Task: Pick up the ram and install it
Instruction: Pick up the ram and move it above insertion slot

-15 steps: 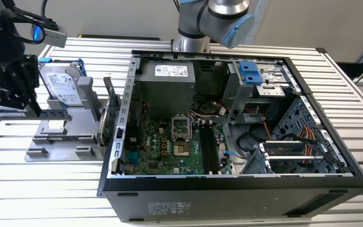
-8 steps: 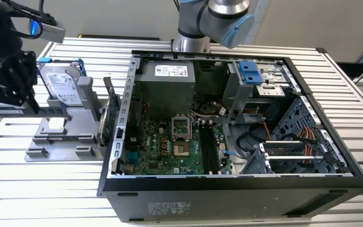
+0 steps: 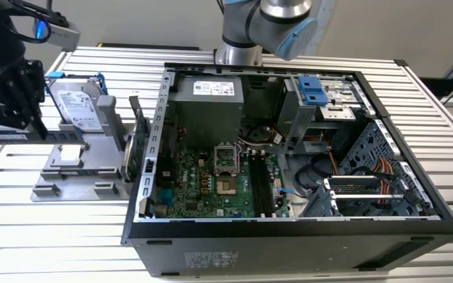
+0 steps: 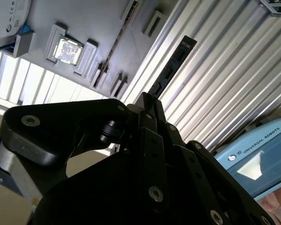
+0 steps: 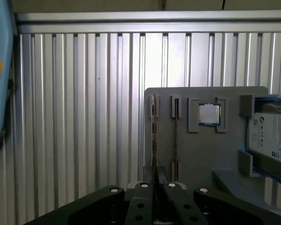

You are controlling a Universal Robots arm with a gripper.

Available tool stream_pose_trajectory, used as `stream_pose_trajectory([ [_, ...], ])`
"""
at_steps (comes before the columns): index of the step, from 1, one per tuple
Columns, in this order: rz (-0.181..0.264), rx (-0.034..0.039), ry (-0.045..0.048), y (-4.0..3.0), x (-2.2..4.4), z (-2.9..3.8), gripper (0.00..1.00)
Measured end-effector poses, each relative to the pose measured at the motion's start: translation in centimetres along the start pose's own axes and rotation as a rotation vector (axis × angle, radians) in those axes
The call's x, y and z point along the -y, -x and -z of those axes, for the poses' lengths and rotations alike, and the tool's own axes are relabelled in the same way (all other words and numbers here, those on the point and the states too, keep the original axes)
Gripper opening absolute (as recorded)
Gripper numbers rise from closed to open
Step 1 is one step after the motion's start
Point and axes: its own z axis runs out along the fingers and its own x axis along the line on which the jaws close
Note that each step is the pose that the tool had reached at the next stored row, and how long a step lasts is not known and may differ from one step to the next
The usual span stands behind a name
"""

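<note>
Claw (image 4: pixel 147 101) was clamped on the ram (image 4: pixel 171 68). The stick was held edge-on over the slatted table (image 4: pixel 225 93), right at the gray parts fixture's (image 5: pixel 201 154) edge. A hard drive (image 5: pixel 271 136) sat on that fixture.

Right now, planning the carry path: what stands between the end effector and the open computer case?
In the exterior view, the grey fixture stands there, with its hard drive and upright expansion card.

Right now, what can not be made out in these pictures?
- Held end of the ram: both wrist views, hidden inside the tool.
- Chips on the ram: first wrist view, seen edge-on.
- Latches of the memory slots: exterior view, too small.
- Part of the hard drive: first wrist view, cut by picture edge.
</note>
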Motion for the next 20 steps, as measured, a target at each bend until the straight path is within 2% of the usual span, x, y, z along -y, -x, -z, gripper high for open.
stream_pose_trajectory([
  [20, 0.000, 0.0001, -0.0001, -0.08, 0.00, 1.36, 0.00],
])
